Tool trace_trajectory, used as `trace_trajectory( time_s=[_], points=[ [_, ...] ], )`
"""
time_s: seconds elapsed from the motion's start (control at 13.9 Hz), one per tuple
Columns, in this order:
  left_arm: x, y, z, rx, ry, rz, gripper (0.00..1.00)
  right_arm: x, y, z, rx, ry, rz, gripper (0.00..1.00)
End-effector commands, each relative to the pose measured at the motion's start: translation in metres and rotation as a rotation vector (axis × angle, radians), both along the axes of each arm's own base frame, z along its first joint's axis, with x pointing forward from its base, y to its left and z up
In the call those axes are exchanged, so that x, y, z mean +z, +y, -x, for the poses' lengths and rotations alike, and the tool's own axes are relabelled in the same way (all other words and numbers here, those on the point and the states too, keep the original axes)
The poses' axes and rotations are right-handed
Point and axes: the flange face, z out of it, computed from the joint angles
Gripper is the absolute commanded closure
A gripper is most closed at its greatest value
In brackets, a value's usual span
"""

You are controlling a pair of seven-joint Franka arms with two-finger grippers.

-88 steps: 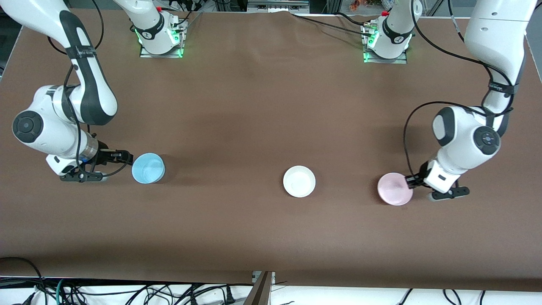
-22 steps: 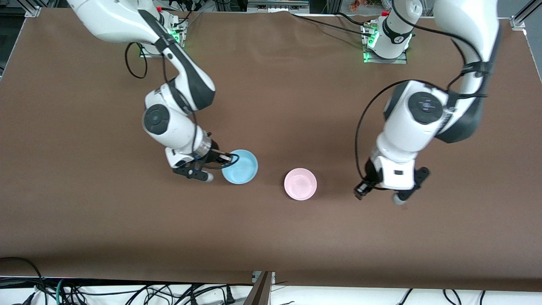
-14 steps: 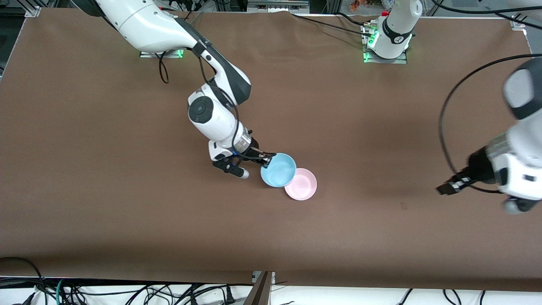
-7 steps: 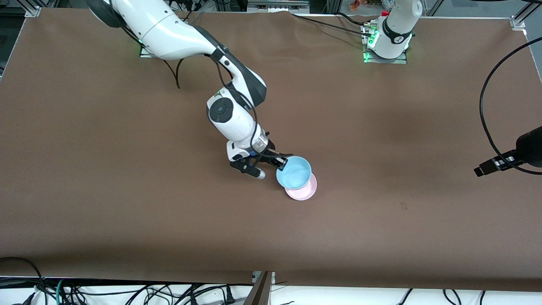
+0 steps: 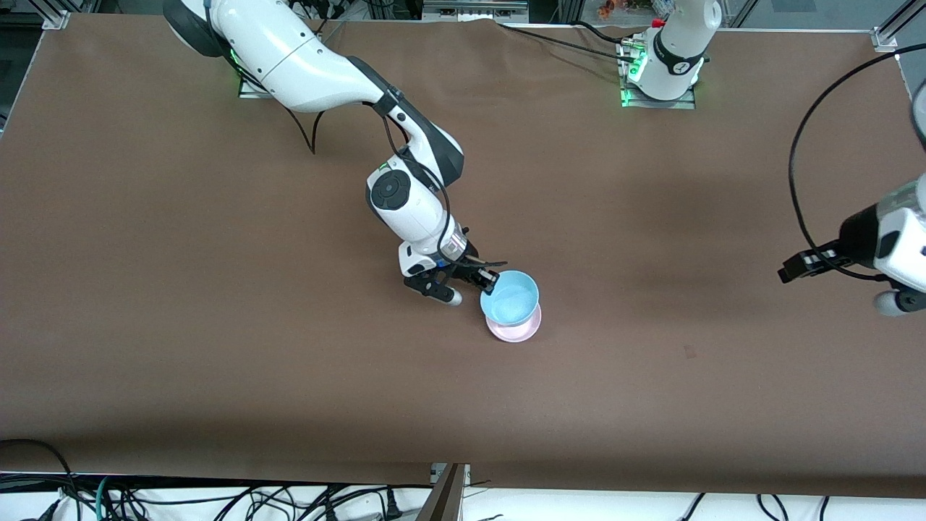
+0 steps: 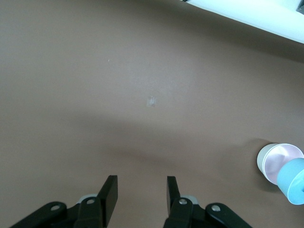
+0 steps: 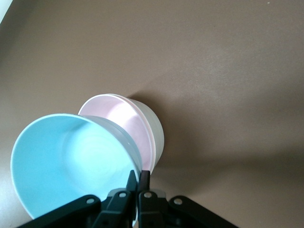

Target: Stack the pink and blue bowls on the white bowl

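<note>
While the right gripper (image 5: pixel 489 278) pinches the blue bowl (image 5: pixel 510 298) by its rim at nine o'clock, that bowl hangs over the pink bowl (image 5: pixel 515 331), nested in the white bowl (image 7: pixel 154 129) mid-table. Left gripper (image 6: pixel 139 194) moves, fingers parted, over bare table (image 5: pixel 217 289).

Your right gripper (image 7: pixel 138 178) pinches the near rim of the light blue round plastic bowl (image 7: pixel 71 164), holding it tilted over the pale pink shallow bowl (image 7: pixel 124 118). That pink bowl sits nested in the white round bowl (image 7: pixel 154 133) on the brown tabletop (image 7: pixel 228 71).
</note>
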Motion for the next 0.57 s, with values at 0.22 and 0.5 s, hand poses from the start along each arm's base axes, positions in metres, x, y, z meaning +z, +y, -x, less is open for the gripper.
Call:
trace_trajectory(
  time_s=[0.22,0.5],
  points=[
    [-0.016,-0.008,0.035,-0.036,-0.035,-0.058,0.48,-0.009,0.009,-0.001,-0.006,-0.018,-0.009,0.02],
    [-0.018,-0.009,0.034,-0.039,-0.033,-0.056,0.48,0.004,0.003,-0.009,-0.009,-0.042,-0.008,0.0]
  ],
)
